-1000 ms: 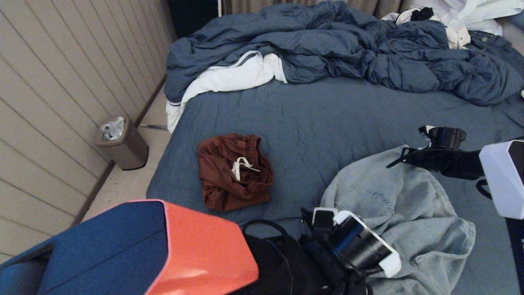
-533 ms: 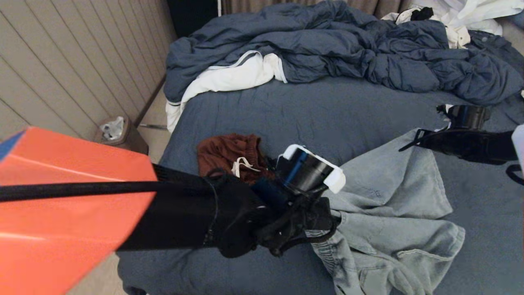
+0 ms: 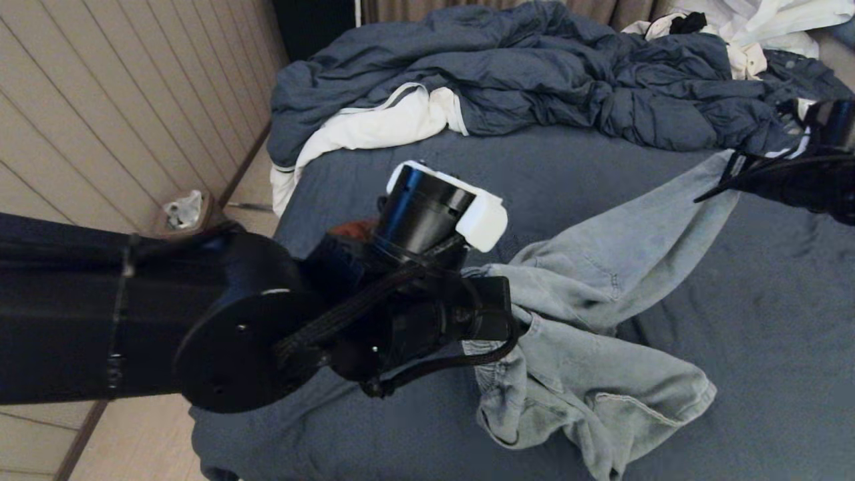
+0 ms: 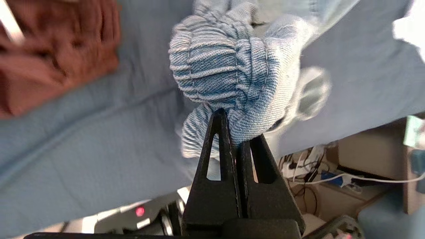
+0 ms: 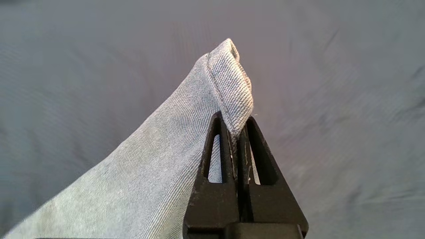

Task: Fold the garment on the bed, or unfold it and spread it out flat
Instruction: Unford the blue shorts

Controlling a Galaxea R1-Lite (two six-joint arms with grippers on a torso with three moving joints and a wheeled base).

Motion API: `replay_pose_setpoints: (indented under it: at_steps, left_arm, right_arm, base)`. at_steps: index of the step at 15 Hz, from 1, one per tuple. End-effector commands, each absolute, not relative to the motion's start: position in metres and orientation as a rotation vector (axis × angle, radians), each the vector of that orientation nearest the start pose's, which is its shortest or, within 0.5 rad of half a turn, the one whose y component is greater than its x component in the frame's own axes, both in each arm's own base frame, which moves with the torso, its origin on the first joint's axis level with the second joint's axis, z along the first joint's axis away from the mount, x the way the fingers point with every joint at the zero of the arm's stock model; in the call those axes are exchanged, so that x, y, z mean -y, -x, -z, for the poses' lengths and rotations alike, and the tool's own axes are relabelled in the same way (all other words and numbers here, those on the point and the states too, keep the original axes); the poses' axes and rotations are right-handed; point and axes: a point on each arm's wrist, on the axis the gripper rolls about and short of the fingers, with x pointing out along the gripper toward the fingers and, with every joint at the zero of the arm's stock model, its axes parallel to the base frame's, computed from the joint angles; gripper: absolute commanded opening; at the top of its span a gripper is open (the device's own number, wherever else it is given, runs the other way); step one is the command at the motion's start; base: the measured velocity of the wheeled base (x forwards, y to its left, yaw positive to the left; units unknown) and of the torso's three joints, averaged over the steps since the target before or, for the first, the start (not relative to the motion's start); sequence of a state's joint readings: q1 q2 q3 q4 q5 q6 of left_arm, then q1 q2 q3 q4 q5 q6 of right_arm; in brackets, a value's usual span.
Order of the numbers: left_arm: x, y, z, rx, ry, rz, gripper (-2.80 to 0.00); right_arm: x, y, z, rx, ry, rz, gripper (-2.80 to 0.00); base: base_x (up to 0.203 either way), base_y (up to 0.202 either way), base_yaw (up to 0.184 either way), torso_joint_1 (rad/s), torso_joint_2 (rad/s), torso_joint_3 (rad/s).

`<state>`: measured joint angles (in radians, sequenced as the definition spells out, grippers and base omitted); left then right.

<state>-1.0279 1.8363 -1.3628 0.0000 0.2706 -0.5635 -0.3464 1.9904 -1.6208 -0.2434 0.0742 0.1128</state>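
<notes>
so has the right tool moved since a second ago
Yes. The right tool, shut on the light blue denim shorts, has moved mostly upward.

Pale denim shorts stretch across the frame's centre over the blue bed, lifted between the left gripper and right gripper.

No readable text, labels or signs.
</notes>
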Motion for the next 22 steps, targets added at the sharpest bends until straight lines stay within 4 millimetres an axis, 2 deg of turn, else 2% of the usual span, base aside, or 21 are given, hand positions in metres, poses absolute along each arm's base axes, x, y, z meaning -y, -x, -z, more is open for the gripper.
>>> replay_pose_setpoints:
  at_steps: [1,8,13,17,19,22]
  left_arm:
    - [0.286,-0.18,-0.264,-0.494,0.271,0.638,-2.8]
    - [0.251,-0.156,-0.302,-0.371,0.278,0.653,-2.8]
    - [0.225,-0.136,-0.337,-0.253,0.293,0.702,-2.8]
    - [0.211,-0.128,-0.362,-0.173,0.3,0.722,-2.8]
    - [0.209,-0.126,-0.369,-0.151,0.308,0.729,-2.8]
    - [0.219,-0.132,-0.38,-0.12,0.321,0.737,-2.8]
  right_arm:
    - [0.127,-0.358,-0.311,-0.008,-0.117,0.272,-2.8]
    - [0.107,-0.3,-0.355,0.095,-0.102,0.251,-2.8]
    - [0.099,-0.265,-0.377,0.142,-0.116,0.238,-2.8]
    - [0.086,-0.234,-0.395,0.17,-0.111,0.23,-2.8]
    - [0.084,-0.227,-0.398,0.157,-0.115,0.233,-2.8]
    - [0.098,-0.236,-0.39,0.127,-0.121,0.273,-2.8]
  base:
    - [0.0,0.0,0.0,0.0,0.0,0.0]
    - [0.0,0.0,0.0,0.0,0.0,0.0]
    - [0.0,0.0,0.0,0.0,0.0,0.0]
    - [0.0,0.0,0.0,0.0,0.0,0.0]
    - [0.0,0.0,0.0,0.0,0.0,0.0]
    - [0.0,0.0,0.0,0.0,0.0,0.0]
